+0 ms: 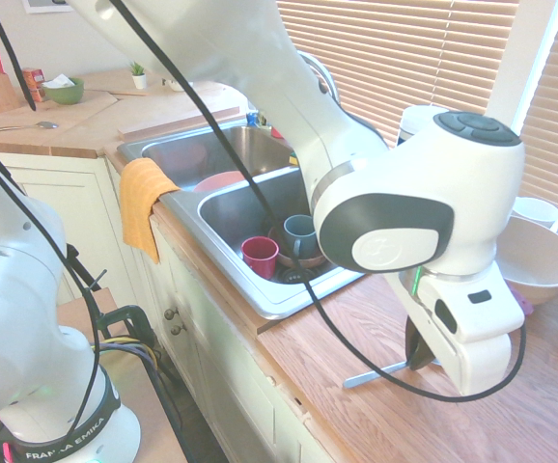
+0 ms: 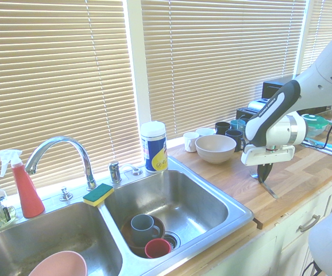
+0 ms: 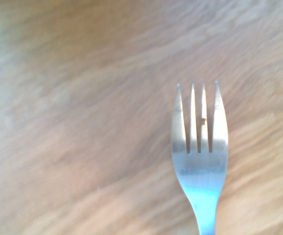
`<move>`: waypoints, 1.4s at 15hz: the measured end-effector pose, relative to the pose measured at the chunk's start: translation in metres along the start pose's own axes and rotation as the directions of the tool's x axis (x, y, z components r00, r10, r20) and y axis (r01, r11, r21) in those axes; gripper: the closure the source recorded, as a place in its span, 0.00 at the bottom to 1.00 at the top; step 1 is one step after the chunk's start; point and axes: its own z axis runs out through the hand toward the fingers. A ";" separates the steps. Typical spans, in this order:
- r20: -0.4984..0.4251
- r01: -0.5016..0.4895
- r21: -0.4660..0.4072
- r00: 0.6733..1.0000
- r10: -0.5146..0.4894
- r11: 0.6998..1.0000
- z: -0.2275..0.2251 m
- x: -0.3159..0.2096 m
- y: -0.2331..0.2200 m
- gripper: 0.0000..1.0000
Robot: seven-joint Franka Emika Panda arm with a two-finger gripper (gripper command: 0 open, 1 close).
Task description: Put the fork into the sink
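The fork [image 3: 199,147] is a slim silver one with four tines, held above the wooden counter to the right of the sink [image 2: 235,208]. In the first exterior view its handle [image 1: 374,374] sticks out from under the hand, toward the counter's front edge. My gripper [image 2: 265,174] points straight down over the fork [image 2: 272,192], its dark fingers [image 1: 420,353] shut on the fork's middle. The fork is held well above the counter. The stainless double sink lies a short way to the side.
The near basin holds a red cup [image 2: 157,248], a grey-blue mug [image 2: 142,225] and a brown bowl. A pink bowl [image 2: 58,265] sits in the other basin. A beige bowl [image 2: 215,148] and mugs [image 2: 235,135] stand behind the gripper. An orange cloth [image 1: 142,201] hangs over the counter edge.
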 end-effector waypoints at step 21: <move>-0.010 0.234 0.040 0.972 -0.234 0.971 0.084 -0.270 -0.240 1.00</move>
